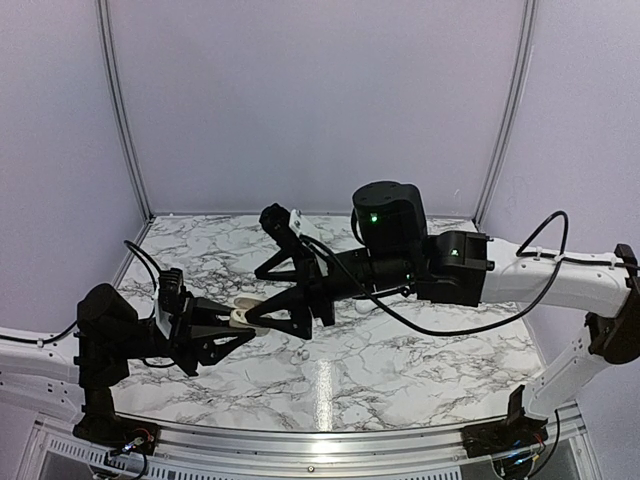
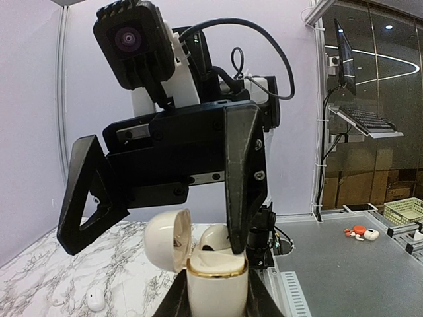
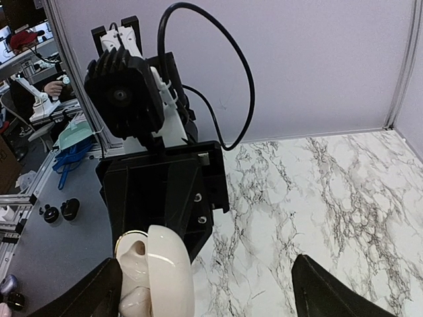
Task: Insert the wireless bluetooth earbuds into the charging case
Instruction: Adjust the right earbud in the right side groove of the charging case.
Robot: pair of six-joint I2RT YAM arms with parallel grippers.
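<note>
The left gripper (image 1: pixel 236 322) was closed tight on the open case (image 2: pixel 215 281). The right gripper (image 3: pixel 206 292) stood wide open, gripping nothing, with the case between its jaws.

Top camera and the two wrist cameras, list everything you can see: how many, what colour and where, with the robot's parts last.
charging case: one, glossy white with a gold rim, lid open, held above the table in the left tool
earbud: one for sure, white, lying on the table below the case; a paler speck beside it is too small to tell
table: one, white marble with grey veins, filling the floor of the booth
walls: pale lilac, behind and at both sides
basket: one, green, off the table on a grey bench
left tool: one, black, shut on the charging case
right tool: one, black, open, fingers spread wide right at the case
</note>
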